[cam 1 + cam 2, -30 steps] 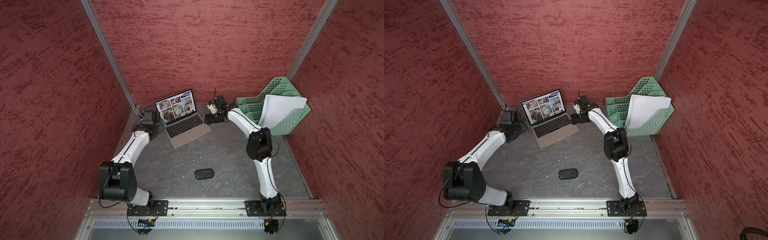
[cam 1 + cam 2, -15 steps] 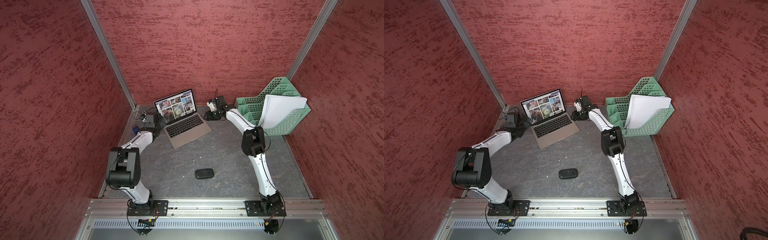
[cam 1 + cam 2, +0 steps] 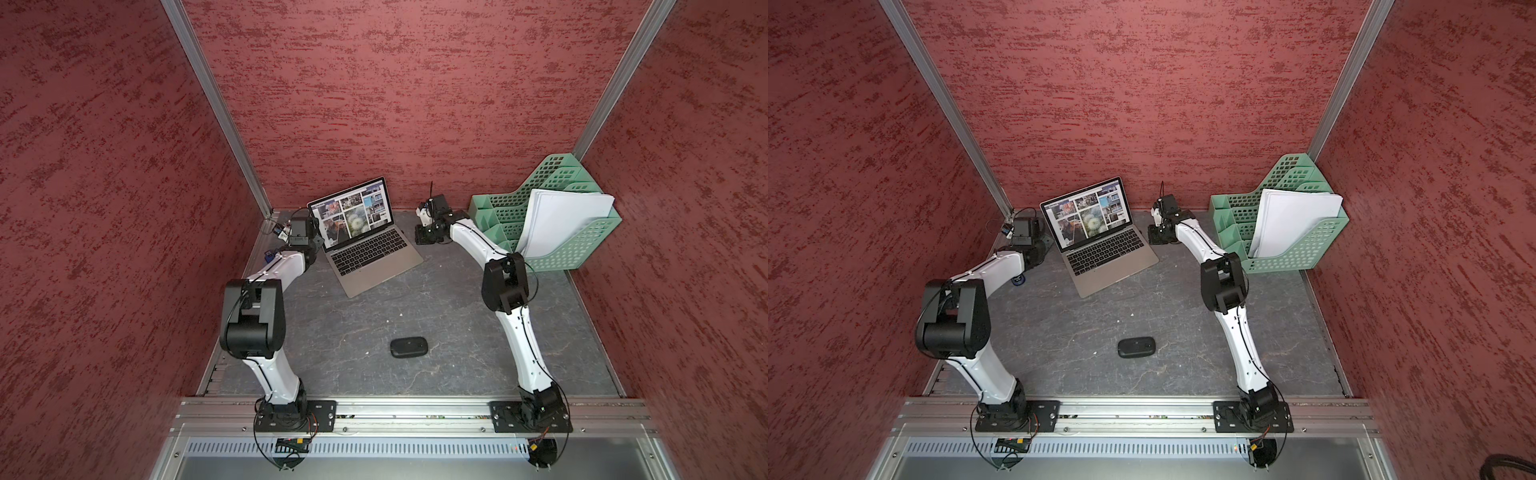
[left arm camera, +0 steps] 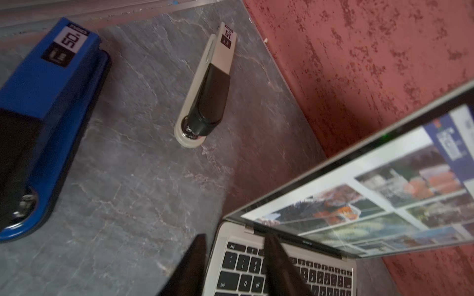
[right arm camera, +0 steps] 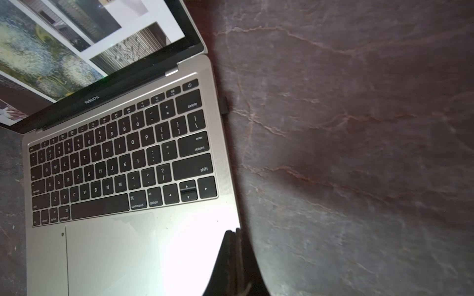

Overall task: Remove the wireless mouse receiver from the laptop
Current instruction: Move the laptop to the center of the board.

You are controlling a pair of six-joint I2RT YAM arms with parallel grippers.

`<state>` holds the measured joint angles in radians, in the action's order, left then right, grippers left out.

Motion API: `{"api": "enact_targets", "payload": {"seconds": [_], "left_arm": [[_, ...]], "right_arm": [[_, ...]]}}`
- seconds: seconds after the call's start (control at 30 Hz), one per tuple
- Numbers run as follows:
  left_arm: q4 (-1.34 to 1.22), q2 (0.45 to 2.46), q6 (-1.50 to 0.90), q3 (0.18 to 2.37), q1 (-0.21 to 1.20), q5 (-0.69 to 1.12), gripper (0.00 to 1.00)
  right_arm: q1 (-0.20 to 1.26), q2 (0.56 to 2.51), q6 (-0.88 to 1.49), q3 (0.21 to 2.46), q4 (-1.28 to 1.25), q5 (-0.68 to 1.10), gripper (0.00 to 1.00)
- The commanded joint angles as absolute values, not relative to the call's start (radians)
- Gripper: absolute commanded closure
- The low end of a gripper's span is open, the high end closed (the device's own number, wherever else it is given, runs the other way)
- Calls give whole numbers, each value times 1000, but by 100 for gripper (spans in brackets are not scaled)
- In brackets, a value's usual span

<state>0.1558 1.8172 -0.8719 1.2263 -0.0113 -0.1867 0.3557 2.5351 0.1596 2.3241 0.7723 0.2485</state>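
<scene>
Just snapped the right gripper (image 5: 233, 238) shut on nothing beside the front right corner of the laptop (image 5: 143, 256). Narrowed the left gripper (image 4: 235, 237) too, fingers (image 4: 195, 261) apart astride the rear left corner, probably to steady it. Leaves the receiver (image 5: 224, 105) plugged into the right edge by the delete key (image 5: 191, 102), untouched: nothing pulled yet.

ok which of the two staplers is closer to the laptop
The beige-and-black stapler; it lies between the blue stapler and the laptop, close to the red wall.
</scene>
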Motion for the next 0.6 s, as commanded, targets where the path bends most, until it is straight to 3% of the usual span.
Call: {"api": "enact_targets", "payload": {"seconds": [0.0,0.07,0.1,0.57], "left_arm": [[239,1900,-861,1303,-24,-182,88],[244,1933,-865,1332,-33,-176,99],[244,1945,-870,1341,-40,-173,100],[227,2104,-891,1471,-68,-107,100]], "right_arm": [[354,2560,158,2322,799,197,100],[355,2563,156,2323,801,202,100],[357,2566,156,2323,802,205,100],[363,2698,204,2499,916,233,100]]}}
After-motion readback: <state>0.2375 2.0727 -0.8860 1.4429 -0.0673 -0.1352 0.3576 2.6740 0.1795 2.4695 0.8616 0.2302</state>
